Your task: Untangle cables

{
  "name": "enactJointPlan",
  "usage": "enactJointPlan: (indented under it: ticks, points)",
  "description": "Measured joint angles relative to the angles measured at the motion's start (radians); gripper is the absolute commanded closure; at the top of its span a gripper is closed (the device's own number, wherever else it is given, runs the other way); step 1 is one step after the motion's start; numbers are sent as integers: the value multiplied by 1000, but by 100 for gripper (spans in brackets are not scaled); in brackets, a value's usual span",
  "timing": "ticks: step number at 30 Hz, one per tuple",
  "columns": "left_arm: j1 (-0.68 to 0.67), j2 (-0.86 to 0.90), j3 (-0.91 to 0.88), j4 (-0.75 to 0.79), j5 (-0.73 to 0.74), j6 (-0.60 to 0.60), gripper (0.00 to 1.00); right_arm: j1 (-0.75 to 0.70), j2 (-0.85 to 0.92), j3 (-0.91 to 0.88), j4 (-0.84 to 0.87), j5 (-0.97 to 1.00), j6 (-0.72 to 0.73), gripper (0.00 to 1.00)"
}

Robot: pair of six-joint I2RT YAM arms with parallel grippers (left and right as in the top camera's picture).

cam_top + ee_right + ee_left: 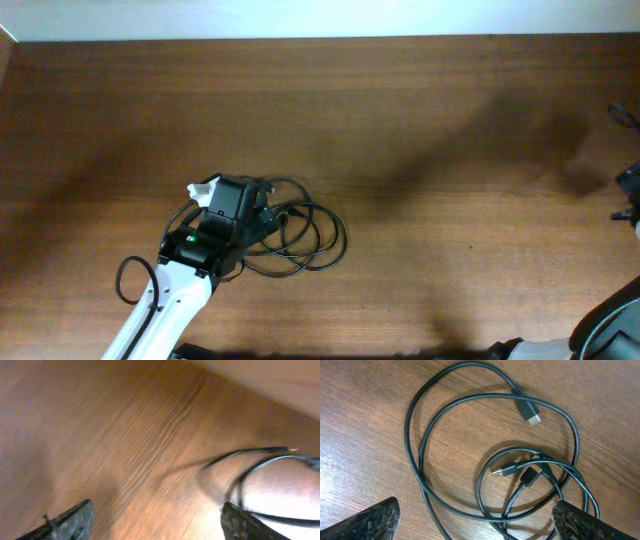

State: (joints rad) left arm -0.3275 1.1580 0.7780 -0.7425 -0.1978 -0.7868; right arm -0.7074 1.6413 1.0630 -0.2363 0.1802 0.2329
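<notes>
Table (400, 120) — left jaws wide (clear) above cables (530, 476).

Black cables (551, 479) lie in loose overlapping loops on the wood-grain counter (365, 420). Larger plug (527, 410) upper right, metal tip showing. Small USB plug (502, 471) and dark connector (530, 476) sit close together inside the smaller loop. Left gripper (472, 522) fingers spread wide at the lower corners.

Wood table (400, 110), reddish-brown, grain running L–R in overhead view, fills nearly the whole frame. Pale strip (300, 18) along its far edge at top; wall or floor, can't tell. Soft dark shadow patches (470, 150) on tabletop, centre-right & far left. Left wrist view: same tabletop close up, fine grain lines, light sheen at left. Right wrist view: tabletop blurred, beige surface (270, 380) beyond its edge, top right.
</notes>
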Motion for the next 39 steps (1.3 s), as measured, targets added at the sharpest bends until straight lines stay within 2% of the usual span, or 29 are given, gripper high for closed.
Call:
enactJointPlan:
  ticks: [3,4,5,6,9,12,14,15,17,21,24,25,26,27,29,33,36,39]
  points:
    - [0,0,0,-1,0,0,1,0,-55,-1,-146,-311,3,2]
    - [0,0,0,-1,0,0,1,0,-108,-1,-155,-352,3,2]
    - [0,0,0,-1,0,0,1,0,-233,-2,-156,-389,3,2]
    - [0,0,0,0,0,0,1,0,-303,-1,-157,-398,4,1]
    - [0,1,0,0,0,0,1,58,-726,8,-206,-443,49,2]
    - [0,1,0,2,0,0,1,94,-820,7,-301,-341,82,2]
    - [0,2,0,-1,0,0,1,95,-793,8,-383,-108,85,1]
    - [0,2,0,-2,0,0,1,94,-694,10,-391,32,85,1]
    - [0,2,0,-1,0,0,1,72,-444,7,-378,185,86,4]
    - [0,2,0,-2,0,0,1,-68,-55,0,-152,265,89,18]
    - [0,3,0,-1,0,0,1,-97,116,-1,-45,275,94,33]
    - [0,3,0,-1,0,0,1,-100,182,-2,24,275,87,63]
    - [0,3,0,-2,0,0,1,-101,210,-3,66,270,76,87]
    - [0,3,0,-1,0,0,1,-103,218,-6,121,228,59,96]
    - [0,3,0,-1,0,0,1,-103,217,-6,163,134,47,96]
    - [0,3,0,-1,0,0,1,-47,214,-5,120,-180,18,96]
    - [0,3,0,-1,0,0,1,38,137,-4,31,-253,18,96]
    - [0,3,0,-1,0,0,1,39,2,-1,-80,-212,17,96]
